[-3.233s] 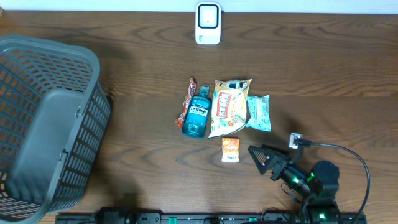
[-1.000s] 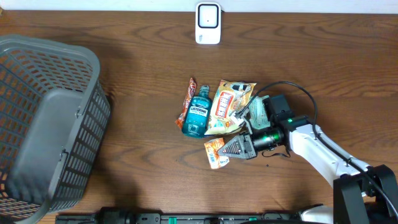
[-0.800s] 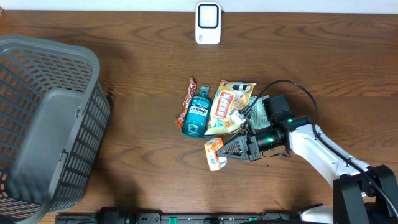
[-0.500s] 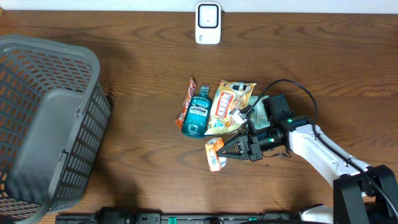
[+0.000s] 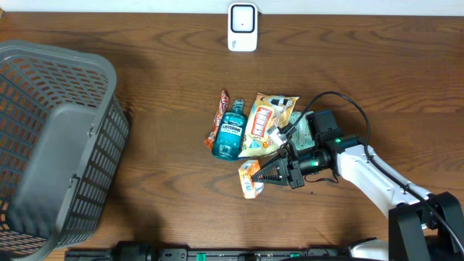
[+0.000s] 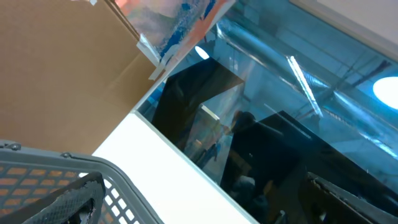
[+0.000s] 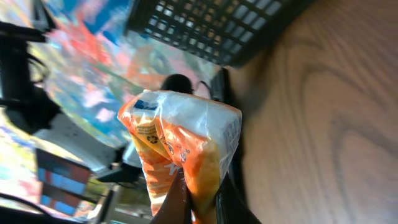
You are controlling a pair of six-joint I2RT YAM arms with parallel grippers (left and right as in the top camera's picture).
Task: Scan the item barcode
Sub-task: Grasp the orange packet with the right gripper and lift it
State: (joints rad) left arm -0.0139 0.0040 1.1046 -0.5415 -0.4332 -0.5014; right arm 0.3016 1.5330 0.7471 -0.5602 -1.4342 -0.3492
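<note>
The small, soft orange plastic packet point(image 5: 249, 180), which looks light and slippery, is pinched tight at its right edge by the right gripper point(image 5: 264, 175).

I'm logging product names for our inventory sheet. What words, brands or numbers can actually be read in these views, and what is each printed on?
"LISTERINE": on the label of the blue mouthwash bottle.
Yellow snack bag: red lettering, too small to read.
Orange packet: print blurred, unreadable.
Red-orange wrapper: too small to read.
White scanner: no text visible.
</note>
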